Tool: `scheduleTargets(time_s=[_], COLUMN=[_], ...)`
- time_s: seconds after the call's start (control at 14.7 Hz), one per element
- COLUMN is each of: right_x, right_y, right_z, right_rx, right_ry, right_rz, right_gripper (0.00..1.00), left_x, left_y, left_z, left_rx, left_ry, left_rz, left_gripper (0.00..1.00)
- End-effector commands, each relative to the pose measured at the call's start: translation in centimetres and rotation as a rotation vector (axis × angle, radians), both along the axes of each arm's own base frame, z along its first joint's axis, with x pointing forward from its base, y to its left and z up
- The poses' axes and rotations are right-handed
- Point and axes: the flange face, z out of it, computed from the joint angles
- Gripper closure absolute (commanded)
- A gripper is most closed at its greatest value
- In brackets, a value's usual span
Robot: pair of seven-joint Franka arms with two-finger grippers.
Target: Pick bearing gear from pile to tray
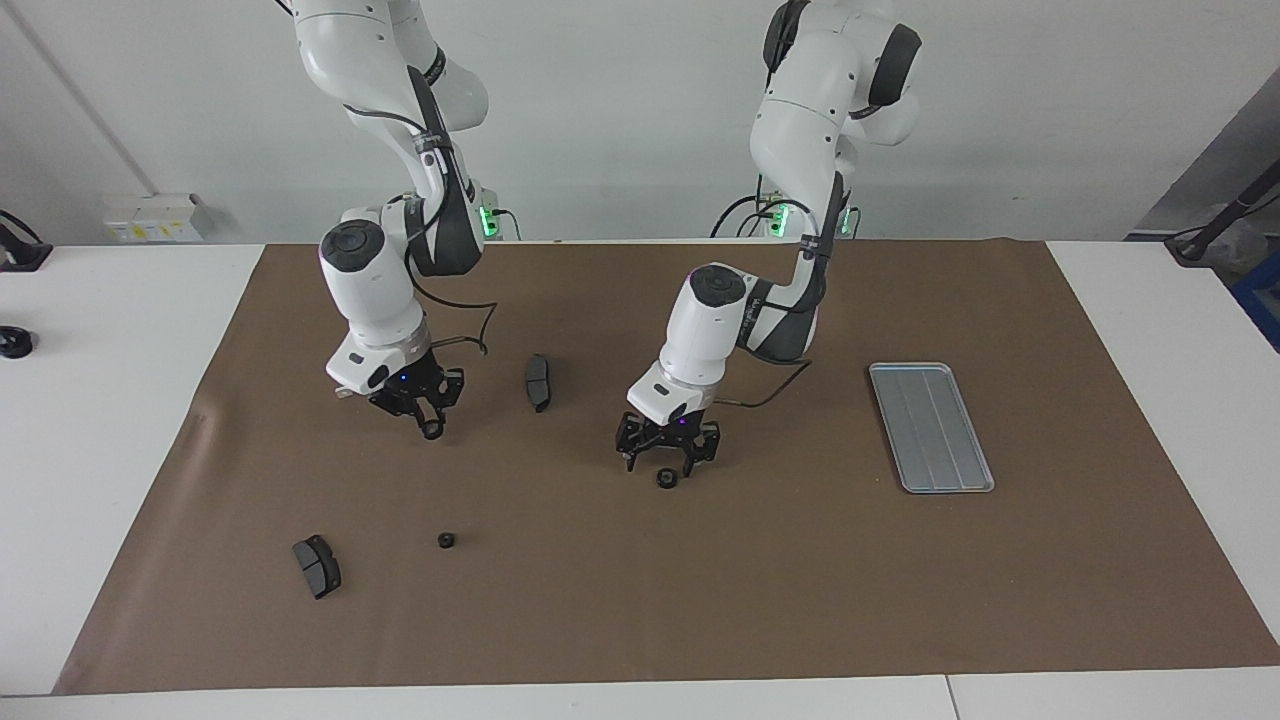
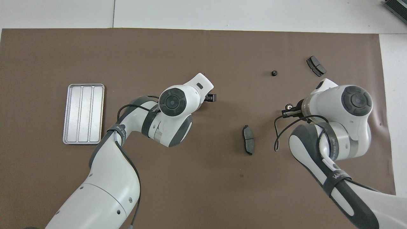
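Black against the brown mat, one gear [image 1: 432, 430] sits pinched in your right tool [image 1: 430, 424], lifted over the mat toward the right arm's end of the bench, so the pick looks done on that side. Your left tool [image 1: 660, 462] hangs spread just above a second gear [image 1: 666, 478] lying mid-bench. Next, I judge, carry the held gear to the silver tray [image 1: 983, 470] near the left arm's end.
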Motion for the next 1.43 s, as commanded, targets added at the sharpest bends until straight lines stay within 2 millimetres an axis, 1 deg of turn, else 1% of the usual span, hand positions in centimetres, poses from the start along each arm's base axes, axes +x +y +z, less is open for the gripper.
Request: scheduleTargets(time_s=[0.0,0.07,0.14,0.2,0.27,0.34,0.41,0.55,0.61,0.68,0.75,0.82,0.95,1.02,1.09,1.16,1.23,1.3,1.36], right_x=[0.9,1.3,1.8,2.2,2.6,3.0,3.3,3.6,3.8,4.1,4.5,4.8,5.3,5.3,5.3,5.5,6.0,6.6,7.2], right_y=[1.9,2.9,3.8,4.0,4.0,4.1,4.3,5.6,5.8,6.5,7.2,8.2,10.8,12.4,15.0,17.3,19.2,20.9,22.7], right_z=[2.6,3.3,4.0,4.3,4.6,4.9,5.3,6.2,6.7,6.9,7.4,8.1,8.9,9.1,8.6,8.0,6.9,6.2,5.2], right_rx=[0.043,0.084,0.119,0.136,0.143,0.148,0.153,0.163,0.169,0.174,0.181,0.192,0.213,0.224,0.228,0.242,0.259,0.285,0.303], right_ry=[0.003,0.000,-0.006,-0.009,-0.016,-0.022,-0.029,-0.043,-0.053,-0.057,-0.066,-0.078,-0.100,-0.111,-0.124,-0.133,-0.138,-0.159,-0.166], right_rz=[-0.112,-0.174,-0.234,-0.279,-0.311,-0.333,-0.345,-0.347,-0.357,-0.354,-0.356,-0.366,-0.373,-0.364,-0.338,-0.328,-0.337,-0.349,-0.355], right_gripper=[1.00,1.00,1.00,1.00,1.00,1.00,1.00,1.00,1.00,1.00,1.00,1.00,1.00,1.00,1.00,1.00,1.00,1.00,1.00], left_x=[0.4,0.4,0.6,0.7,1.1,1.3,1.5,1.8,2.1,2.2,2.1,2.1,2.0,1.5,0.9,0.4,0.0,-0.4,-0.8], left_y=[0.1,0.2,0.5,0.6,1.3,1.5,1.8,2.2,2.9,3.4,3.6,4.3,6.3,7.4,8.7,10.4,12.4,14.4,16.0], left_z=[0.1,0.1,0.1,0.1,0.1,0.1,0.1,1.0,1.6,2.2,2.7,3.4,5.2,5.7,6.2,6.9,7.9,8.7,9.4], left_rx=[-0.018,-0.018,-0.016,-0.010,0.003,0.012,0.017,0.015,0.023,0.034,0.040,0.051,0.080,0.100,0.113,0.121,0.125,0.129,0.134], left_ry=[-0.002,-0.002,-0.003,-0.004,-0.012,-0.018,-0.022,-0.028,-0.025,-0.014,-0.003,0.016,0.063,0.092,0.101,0.101,0.097,0.093,0.088], left_rz=[0.068,0.075,0.078,0.077,0.082,0.079,0.081,0.088,0.097,0.104,0.105,0.113,0.130,0.129,0.110,0.088,0.073,0.063,0.042], left_gripper=[0.68,0.78,0.84,0.88,0.91,0.97,1.00,1.00,1.00,1.00,1.00,1.00,1.00,1.00,1.00,1.00,1.00,1.00,1.00])
